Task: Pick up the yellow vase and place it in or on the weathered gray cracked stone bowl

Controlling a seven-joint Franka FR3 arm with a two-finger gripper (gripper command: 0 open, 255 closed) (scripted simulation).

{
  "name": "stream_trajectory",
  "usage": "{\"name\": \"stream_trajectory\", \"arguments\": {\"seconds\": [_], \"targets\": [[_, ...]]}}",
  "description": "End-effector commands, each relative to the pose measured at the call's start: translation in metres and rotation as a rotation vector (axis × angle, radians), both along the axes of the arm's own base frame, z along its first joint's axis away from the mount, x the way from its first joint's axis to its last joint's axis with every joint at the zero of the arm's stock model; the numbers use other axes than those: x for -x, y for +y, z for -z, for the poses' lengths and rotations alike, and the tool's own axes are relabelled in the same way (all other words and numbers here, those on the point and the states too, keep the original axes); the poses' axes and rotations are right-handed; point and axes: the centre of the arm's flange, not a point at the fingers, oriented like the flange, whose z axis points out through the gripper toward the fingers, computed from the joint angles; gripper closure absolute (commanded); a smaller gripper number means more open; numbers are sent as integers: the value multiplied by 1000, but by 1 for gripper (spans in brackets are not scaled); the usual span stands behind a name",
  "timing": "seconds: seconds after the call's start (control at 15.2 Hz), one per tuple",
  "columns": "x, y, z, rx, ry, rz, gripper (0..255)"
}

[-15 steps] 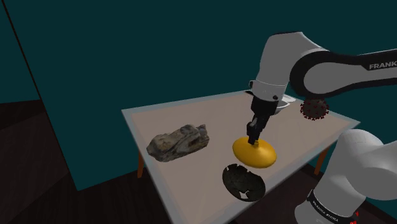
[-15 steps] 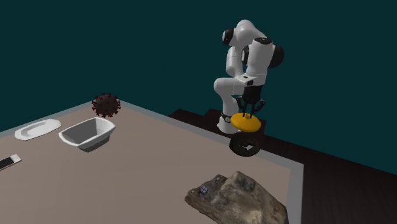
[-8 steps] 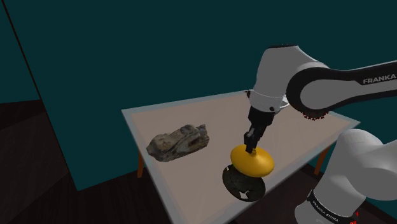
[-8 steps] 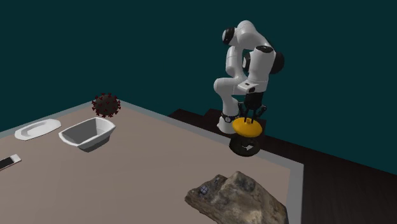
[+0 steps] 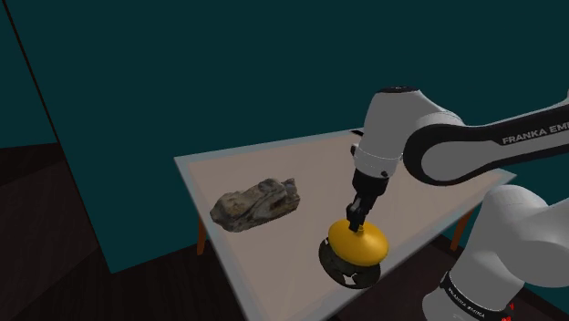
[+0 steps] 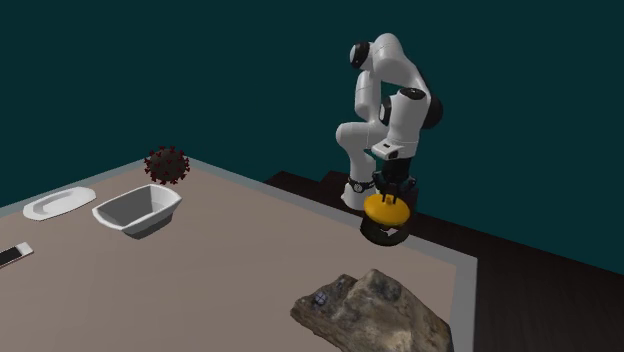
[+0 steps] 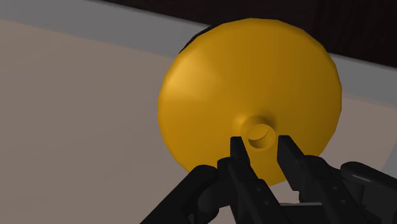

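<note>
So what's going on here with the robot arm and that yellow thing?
The white arm has its black gripper shut on the narrow neck of the yellow vase. It holds the vase upright directly over the dark cracked bowl, which sits near the edge of the table. I cannot tell whether the vase already rests in the bowl. A rock lies on the table beside them, untouched.

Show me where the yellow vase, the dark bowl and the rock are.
yellow vase (image 5: 358, 243), shoulder view, on its rounded body.
dark bowl (image 5: 345, 273), shoulder view, on its rim under the vase.
rock (image 5: 255, 204), shoulder view, on its middle.
</note>
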Motion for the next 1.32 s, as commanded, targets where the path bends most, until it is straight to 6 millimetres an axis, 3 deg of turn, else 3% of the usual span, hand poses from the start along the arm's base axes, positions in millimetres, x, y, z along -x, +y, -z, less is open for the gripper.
{"name": "stream_trajectory", "arguments": {"seconds": [0.0,0.4,0.92,0.99,1.25], "targets": [[-1,-1,12,0,-1,0,255],[-1,-1,45,0,-1,0,255],[-1,-1,45,0,-1,0,255],[-1,-1,45,0,-1,0,0],[-1,-1,45,0,-1,0,0]]}}
